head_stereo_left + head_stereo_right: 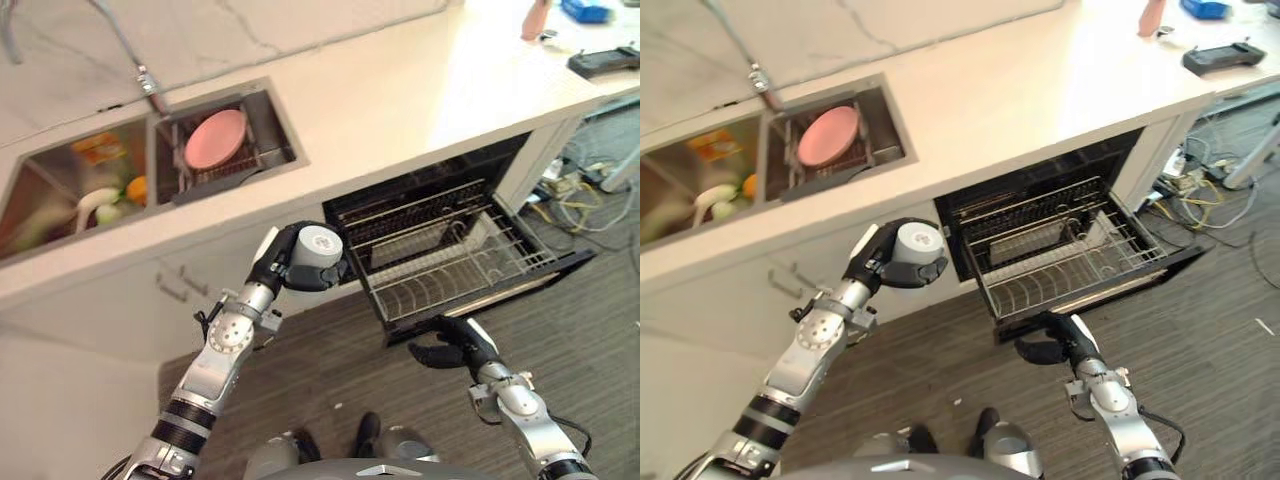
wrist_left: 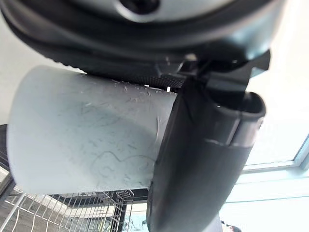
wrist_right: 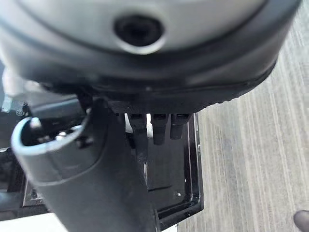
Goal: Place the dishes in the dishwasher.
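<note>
The left hand point(image 1: 300, 262) has its fingers curled round a pale grey plastic cup point(image 1: 320, 245) beside the open dishwasher's empty wire rack point(image 1: 450, 270). A pink plate point(image 1: 215, 138) waits in the steel sink point(image 1: 270, 120). The right hand point(image 1: 455, 350) hangs relaxed by the rack's front.

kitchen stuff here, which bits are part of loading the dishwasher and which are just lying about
Part of the job:
- grey cup held in the left hand
- pink plate standing in the sink
- dishwasher rack, pulled out
- right hand, low by the rack's front edge

Lying about:
- fruit in the other sink basin
- dark device on the counter
- blue item near it
</note>
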Controlling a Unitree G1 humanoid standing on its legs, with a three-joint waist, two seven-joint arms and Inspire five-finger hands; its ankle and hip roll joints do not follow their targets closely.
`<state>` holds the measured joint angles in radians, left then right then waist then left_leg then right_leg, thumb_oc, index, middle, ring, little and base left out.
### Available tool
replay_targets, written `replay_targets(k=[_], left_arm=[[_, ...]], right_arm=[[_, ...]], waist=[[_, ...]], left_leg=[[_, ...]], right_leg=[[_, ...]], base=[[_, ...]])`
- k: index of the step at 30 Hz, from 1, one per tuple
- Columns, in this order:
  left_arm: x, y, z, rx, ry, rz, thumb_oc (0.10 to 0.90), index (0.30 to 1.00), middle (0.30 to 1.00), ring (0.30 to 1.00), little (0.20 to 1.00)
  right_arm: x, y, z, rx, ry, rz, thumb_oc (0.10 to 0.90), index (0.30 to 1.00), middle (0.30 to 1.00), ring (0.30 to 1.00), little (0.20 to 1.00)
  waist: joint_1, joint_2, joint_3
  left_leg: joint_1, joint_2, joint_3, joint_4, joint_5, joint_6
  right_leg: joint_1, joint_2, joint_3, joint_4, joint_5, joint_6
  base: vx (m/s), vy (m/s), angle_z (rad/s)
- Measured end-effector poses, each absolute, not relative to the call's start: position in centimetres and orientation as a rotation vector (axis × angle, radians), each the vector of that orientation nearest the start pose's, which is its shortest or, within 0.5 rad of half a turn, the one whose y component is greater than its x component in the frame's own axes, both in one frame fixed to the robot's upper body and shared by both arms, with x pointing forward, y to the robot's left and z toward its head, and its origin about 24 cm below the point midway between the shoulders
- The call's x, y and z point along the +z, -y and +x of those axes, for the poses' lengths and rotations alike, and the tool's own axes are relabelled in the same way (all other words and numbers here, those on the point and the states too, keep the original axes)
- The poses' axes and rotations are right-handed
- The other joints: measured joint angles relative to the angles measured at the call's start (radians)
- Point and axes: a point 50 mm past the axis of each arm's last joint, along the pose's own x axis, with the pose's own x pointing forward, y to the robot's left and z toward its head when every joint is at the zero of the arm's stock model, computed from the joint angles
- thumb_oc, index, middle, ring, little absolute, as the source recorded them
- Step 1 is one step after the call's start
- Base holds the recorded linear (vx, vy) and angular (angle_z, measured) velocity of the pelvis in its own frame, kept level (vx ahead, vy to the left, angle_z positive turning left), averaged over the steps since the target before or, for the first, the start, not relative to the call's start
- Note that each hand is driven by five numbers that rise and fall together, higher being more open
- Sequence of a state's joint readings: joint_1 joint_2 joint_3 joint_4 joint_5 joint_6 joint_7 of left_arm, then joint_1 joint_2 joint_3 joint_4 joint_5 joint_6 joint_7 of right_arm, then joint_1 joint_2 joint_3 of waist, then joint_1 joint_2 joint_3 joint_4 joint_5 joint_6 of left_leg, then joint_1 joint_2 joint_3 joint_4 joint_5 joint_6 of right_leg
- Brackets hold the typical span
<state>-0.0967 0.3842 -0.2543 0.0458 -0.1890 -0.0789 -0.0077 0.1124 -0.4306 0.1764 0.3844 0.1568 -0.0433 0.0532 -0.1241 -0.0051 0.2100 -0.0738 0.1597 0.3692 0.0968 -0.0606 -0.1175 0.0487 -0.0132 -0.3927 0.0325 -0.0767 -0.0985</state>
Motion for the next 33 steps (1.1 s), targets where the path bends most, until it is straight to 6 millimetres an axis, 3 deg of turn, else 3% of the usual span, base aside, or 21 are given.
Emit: replay_targets(k=[1,3,4,5,6,7,9,12,15,18,20,22,27,33], left_arm=[[5.4,-16.1,26.4,-0.262,0.045,0.213,0.400,0.300,0.300,0.300,0.300],[4.9,-16.0,26.2,-0.271,0.020,0.213,0.400,0.300,0.300,0.300,0.300],[4.9,-15.9,26.2,-0.279,0.017,0.214,0.400,0.300,0.300,0.300,0.300],[4.9,-15.7,26.1,-0.287,0.019,0.211,0.400,0.300,0.300,0.300,0.300],[4.9,-15.8,26.2,-0.287,0.018,0.215,0.400,0.300,0.300,0.300,0.300],[5.0,-15.9,26.3,-0.287,0.023,0.223,0.400,0.300,0.300,0.300,0.300],[4.8,-14.7,25.7,-0.369,0.022,0.230,0.400,0.300,0.300,0.300,0.300],[4.7,-14.3,25.6,-0.395,0.019,0.233,0.400,0.300,0.300,0.300,0.300],[4.8,-14.5,25.7,-0.381,0.024,0.234,0.400,0.300,0.300,0.300,0.300],[4.9,-14.8,25.9,-0.357,0.029,0.235,0.400,0.300,0.300,0.300,0.300],[5.2,-15.4,26.0,-0.329,0.037,0.234,0.400,0.300,0.300,0.300,0.300],[5.4,-15.6,26.2,-0.317,0.043,0.233,0.400,0.300,0.300,0.300,0.300],[5.4,-15.4,26.2,-0.314,0.039,0.180,0.400,0.300,0.300,0.300,0.300],[5.1,-15.7,26.5,-0.281,0.025,0.119,0.400,0.300,0.300,0.300,0.300]], right_arm=[[-5.4,22.9,19.7,0.112,-0.496,-0.278,0.800,0.900,0.900,0.900,0.900],[-5.8,22.7,19.1,0.112,-0.512,-0.270,0.800,0.900,0.900,0.900,0.900],[-5.9,22.9,18.9,0.111,-0.521,-0.275,0.800,0.900,0.900,0.900,0.900],[-5.9,23.4,18.4,0.106,-0.532,-0.306,0.800,0.900,0.900,0.900,0.900],[-6.0,23.6,18.3,0.101,-0.537,-0.318,0.800,0.900,0.900,0.900,0.900],[-6.2,23.5,18.0,0.075,-0.545,-0.312,0.800,0.900,0.900,0.900,0.900],[-6.2,24.1,17.9,0.035,-0.548,-0.314,0.800,0.900,0.900,0.900,0.900],[-5.5,24.3,18.3,0.015,-0.521,-0.315,0.800,0.900,0.900,0.900,0.900],[-5.1,23.9,18.8,0.026,-0.490,-0.301,0.800,0.900,0.900,0.900,0.900],[-4.8,23.5,19.0,0.042,-0.472,-0.299,0.800,0.900,0.900,0.900,0.900],[-4.3,23.3,19.7,0.045,-0.447,-0.300,0.800,0.900,0.900,0.900,0.900],[-3.9,23.3,19.9,0.043,-0.428,-0.299,0.800,0.900,0.900,0.900,0.900],[-3.2,24.1,20.0,0.024,-0.406,-0.318,0.800,0.900,0.900,0.900,0.900],[-2.5,24.1,20.1,0.021,-0.377,-0.316,0.800,0.900,0.900,0.900,0.900]], waist=[[0.000,-0.007,0.001],[-0.019,-0.013,0.001],[-0.024,-0.011,0.000],[-0.036,0.005,-0.006],[-0.045,0.012,-0.010],[-0.066,0.002,-0.012],[-0.070,0.005,-0.011],[-0.069,0.005,-0.012],[-0.070,0.012,-0.015],[-0.054,0.038,-0.030],[-0.031,0.054,-0.040],[-0.030,0.056,-0.042],[-0.059,0.043,-0.049],[-0.053,0.006,-0.065]], left_leg=[[-0.003,0.010,-0.014,-0.045,0.027,-0.006],[0.007,0.000,-0.012,-0.135,0.090,0.034],[0.012,-0.019,-0.009,-0.151,0.124,0.059],[0.033,-0.053,-0.017,-0.175,0.188,0.118],[0.054,-0.065,-0.003,-0.187,0.186,0.122],[0.077,-0.089,-0.001,-0.189,0.175,0.109],[0.100,-0.119,-0.003,-0.189,0.147,0.138],[0.117,-0.157,0.001,-0.189,0.127,0.154],[0.122,-0.167,0.018,-0.189,0.100,0.157],[0.128,-0.156,0.077,-0.195,0.090,0.153],[0.129,-0.142,0.147,-0.195,0.076,0.147],[0.129,-0.137,0.167,-0.195,0.073,0.139],[0.131,-0.104,0.219,-0.188,0.092,0.120],[0.166,-0.086,0.221,-0.188,0.093,0.119]], right_leg=[[0.012,0.011,0.023,-0.014,0.001,0.002],[0.049,0.008,0.040,-0.029,-0.006,0.029],[0.064,0.004,0.039,-0.031,-0.013,0.043],[0.080,-0.002,0.046,-0.023,-0.030,0.070],[0.096,-0.004,0.047,-0.026,-0.035,0.082],[0.111,-0.035,0.043,-0.018,-0.044,0.110],[0.101,-0.077,0.045,0.013,-0.046,0.139],[0.103,-0.121,0.040,-0.004,-0.023,0.182],[0.106,-0.131,0.051,-0.033,-0.010,0.197],[0.066,-0.137,0.066,-0.009,0.000,0.201],[0.022,-0.182,-0.031,0.038,0.003,0.209],[0.012,-0.190,-0.063,0.043,0.014,0.216],[0.000,-0.157,-0.044,0.005,0.035,0.202],[0.068,-0.107,-0.002,-0.131,0.099,0.179]], base=[[0.26,0.249,-1.01],[0.18,0.315,-0.52],[0.18,0.317,-0.48],[0.24,0.259,-0.60],[0.22,0.207,-0.48],[0.18,0.167,-0.23],[0.13,0.126,-0.43],[0.10,0.091,-0.51],[0.09,0.077,-0.37],[0.02,0.058,-0.59],[0.00,-0.004,-0.92],[-0.01,-0.103,-0.52],[0.02,-0.150,-0.31],[0.04,-0.147,-0.35]])
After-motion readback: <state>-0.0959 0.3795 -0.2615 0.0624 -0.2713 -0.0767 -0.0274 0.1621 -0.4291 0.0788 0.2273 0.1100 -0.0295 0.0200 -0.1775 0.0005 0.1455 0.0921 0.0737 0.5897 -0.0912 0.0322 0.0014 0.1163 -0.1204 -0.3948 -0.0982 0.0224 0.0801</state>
